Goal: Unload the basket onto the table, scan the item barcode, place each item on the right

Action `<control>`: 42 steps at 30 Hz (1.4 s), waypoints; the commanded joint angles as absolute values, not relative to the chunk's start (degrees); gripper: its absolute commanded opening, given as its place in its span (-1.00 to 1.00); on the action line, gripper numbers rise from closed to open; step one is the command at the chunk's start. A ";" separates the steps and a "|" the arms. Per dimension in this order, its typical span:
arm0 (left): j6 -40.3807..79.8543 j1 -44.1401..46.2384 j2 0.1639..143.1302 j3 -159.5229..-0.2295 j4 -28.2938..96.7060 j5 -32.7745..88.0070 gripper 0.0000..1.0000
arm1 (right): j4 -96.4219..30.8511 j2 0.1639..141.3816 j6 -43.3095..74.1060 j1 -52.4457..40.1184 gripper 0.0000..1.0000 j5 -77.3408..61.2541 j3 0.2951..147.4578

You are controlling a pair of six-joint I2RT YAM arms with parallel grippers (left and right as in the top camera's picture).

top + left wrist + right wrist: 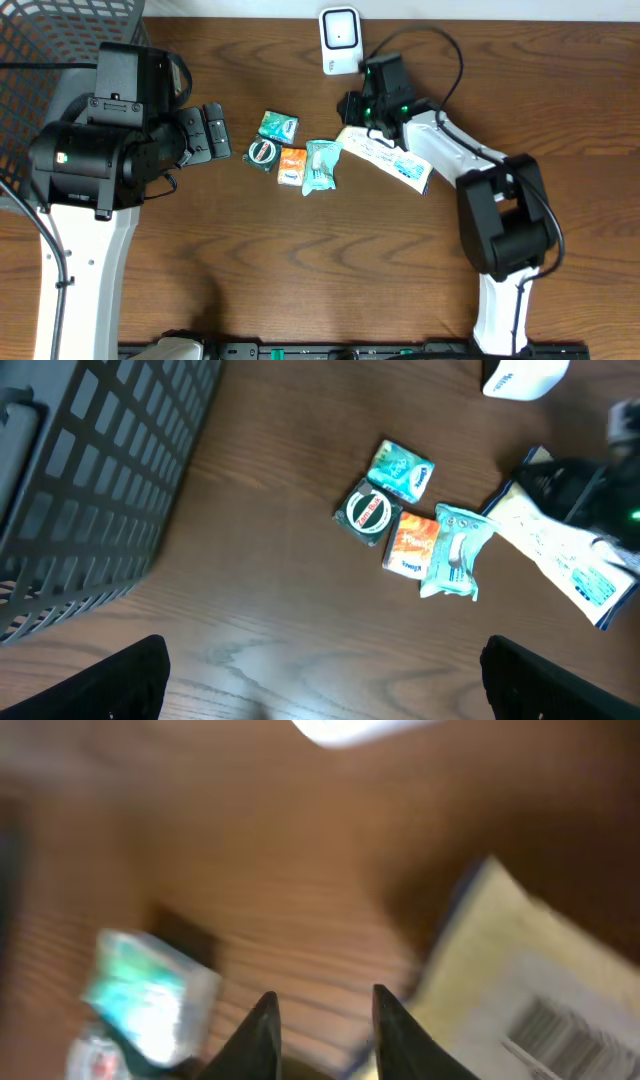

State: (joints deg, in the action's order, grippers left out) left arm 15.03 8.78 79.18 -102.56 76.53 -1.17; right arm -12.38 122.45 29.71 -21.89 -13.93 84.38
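The right claw [324, 995] stands with its two dark fingers [258, 1040] a little apart and only blurred bench wood in the gap, so it grips nothing that I can make out. It hangs just beside the upper-left end of the long white packet [545, 990], whose barcode [560, 1032] faces up in the lower right of the wrist view. I judge this to be a claw lined up to take the packet by its end, so the code can be turned toward the white scanner [340, 40], which stands at the top centre of the overhead frame just above the claw. The packet lies flat on the bench [300, 260], slanting down to the right. Left of it, mid-frame, a teal pouch [322, 165], an orange packet [292, 163], a square dark packet with a round logo [262, 152] and a green packet [278, 125] sit clustered, likely awaiting their turn. Further left, the left claw [212, 132] hangs wide open and holds nothing, near the plastic basket [60, 40] in the upper left corner, which is probably where scanned goods go.
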 commanded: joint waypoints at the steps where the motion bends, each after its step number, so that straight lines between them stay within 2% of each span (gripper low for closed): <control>1: 15.33 8.58 79.07 -102.24 76.75 -0.80 0.96 | -18.31 124.55 24.36 -21.58 -0.65 -10.68 84.64; 8: 15.33 8.58 79.07 -102.24 76.75 -0.80 0.96 | -36.51 119.35 21.41 -20.78 -0.73 -1.80 84.71; 12: 15.33 8.58 79.07 -102.24 76.75 -0.80 0.95 | -46.76 113.84 16.03 -20.43 -0.65 -1.65 84.71; 16: 15.33 8.58 79.07 -102.24 76.75 -0.80 0.96 | -54.41 108.01 16.08 -20.34 -0.60 1.87 84.71; 17: 15.33 8.58 79.07 -102.24 76.75 -0.80 0.96 | -55.68 106.48 17.23 -20.12 -0.56 3.42 84.71; 20: 15.33 8.58 79.07 -102.24 76.75 -0.80 0.96 | -56.49 102.89 21.82 -17.93 -0.23 9.13 84.68; 22: 15.33 8.58 79.07 -102.24 76.75 -0.80 0.95 | -55.37 102.19 22.70 -15.66 -0.14 10.15 84.68; 27: 15.33 8.58 79.07 -102.24 76.75 -0.80 0.96 | -59.24 104.09 22.70 -8.78 -0.30 9.10 84.64; 32: 15.33 8.58 79.07 -102.24 76.75 -0.80 0.96 | -62.96 109.21 22.65 -3.14 -0.71 8.82 84.60; 35: 15.33 8.58 79.07 -102.24 76.75 -0.80 0.96 | -64.27 113.36 21.78 -0.64 -0.82 5.80 84.60; 42: 15.33 8.58 79.07 -102.24 76.75 -0.80 0.96 | -60.45 120.14 19.14 0.45 -0.69 1.96 84.60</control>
